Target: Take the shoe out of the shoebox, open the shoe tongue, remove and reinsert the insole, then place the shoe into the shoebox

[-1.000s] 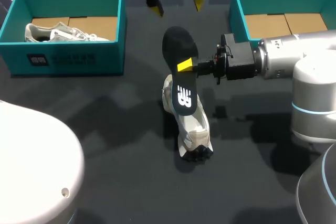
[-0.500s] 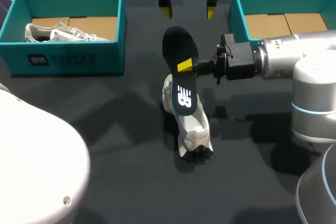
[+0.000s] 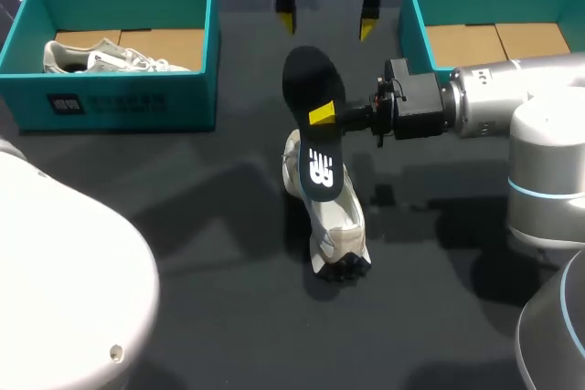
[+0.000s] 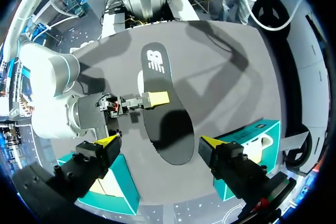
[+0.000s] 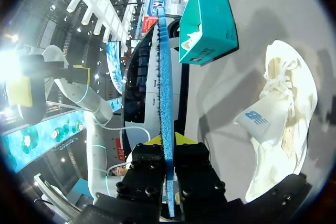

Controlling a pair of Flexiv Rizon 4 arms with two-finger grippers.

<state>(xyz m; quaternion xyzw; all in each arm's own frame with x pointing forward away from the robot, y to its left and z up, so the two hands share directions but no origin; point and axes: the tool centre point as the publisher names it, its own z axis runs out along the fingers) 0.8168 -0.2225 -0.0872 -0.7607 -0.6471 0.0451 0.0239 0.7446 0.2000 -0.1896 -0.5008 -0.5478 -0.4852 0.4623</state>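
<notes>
R end effector (image 3: pixel 322 115): comes in from right, clamped on insole (image 3: pixel 313 125) edge, mid-desk.
Insole: black, out of shoe (image 3: pixel 336 226), held up over shoe's far end.
Shoe: white, on desk (image 3: pixel 183 226) at centre, outside both boxes.
L end effector (image 3: pixel 327 25): fingers spread wide, nothing held, hovering just far of insole.
L shoebox (image 3: pixel 119 98): teal, far left, holds 2nd shoe (image 3: pixel 105 57).
R shoebox (image 3: pixel 416 20): teal, far right.
</notes>
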